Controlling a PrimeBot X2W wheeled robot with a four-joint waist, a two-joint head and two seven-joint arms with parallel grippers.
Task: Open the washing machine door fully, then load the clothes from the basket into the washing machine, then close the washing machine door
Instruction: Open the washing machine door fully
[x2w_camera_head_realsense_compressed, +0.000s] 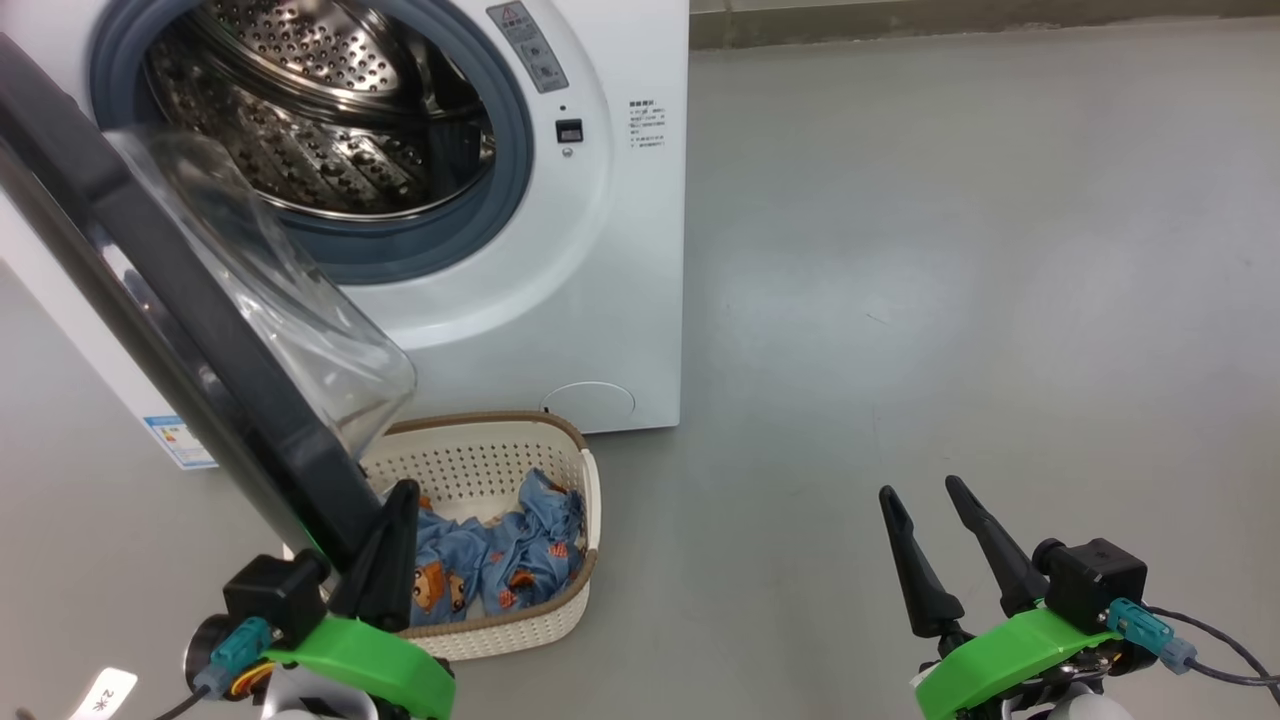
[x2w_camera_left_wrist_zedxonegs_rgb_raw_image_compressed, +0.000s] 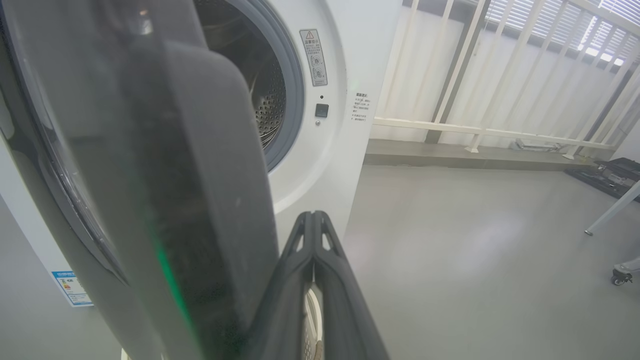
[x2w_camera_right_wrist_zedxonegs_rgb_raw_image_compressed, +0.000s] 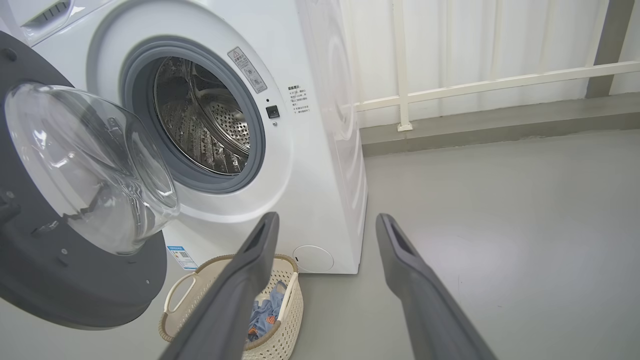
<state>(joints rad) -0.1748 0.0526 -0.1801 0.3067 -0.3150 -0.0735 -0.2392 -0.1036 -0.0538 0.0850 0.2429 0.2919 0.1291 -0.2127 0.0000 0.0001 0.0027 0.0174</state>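
Observation:
The white washing machine (x2w_camera_head_realsense_compressed: 620, 250) stands at the upper left with its steel drum (x2w_camera_head_realsense_compressed: 320, 110) exposed. The washing machine door (x2w_camera_head_realsense_compressed: 150, 300) hangs swung out, glass bowl (x2w_camera_head_realsense_compressed: 270, 290) facing right. My left gripper (x2w_camera_head_realsense_compressed: 403, 495) is shut with nothing in it, its fingers lying close along the inner side of the door's lower black rim. The left wrist view shows the shut gripper (x2w_camera_left_wrist_zedxonegs_rgb_raw_image_compressed: 313, 216) right beside the door (x2w_camera_left_wrist_zedxonegs_rgb_raw_image_compressed: 200, 175). Under the door sits the basket (x2w_camera_head_realsense_compressed: 480, 425) holding the blue bear-print clothes (x2w_camera_head_realsense_compressed: 500, 560). My right gripper (x2w_camera_head_realsense_compressed: 922, 488) stands open and empty over bare floor, well right of the basket (x2w_camera_right_wrist_zedxonegs_rgb_raw_image_compressed: 285, 310).
Grey floor spreads to the right of the machine. A low ledge and white railing (x2w_camera_right_wrist_zedxonegs_rgb_raw_image_compressed: 400, 65) run along the back wall. A table leg and castor (x2w_camera_left_wrist_zedxonegs_rgb_raw_image_compressed: 620, 275) stand far right in the left wrist view. A blue label sticker (x2w_camera_head_realsense_compressed: 180, 440) marks the machine's left side.

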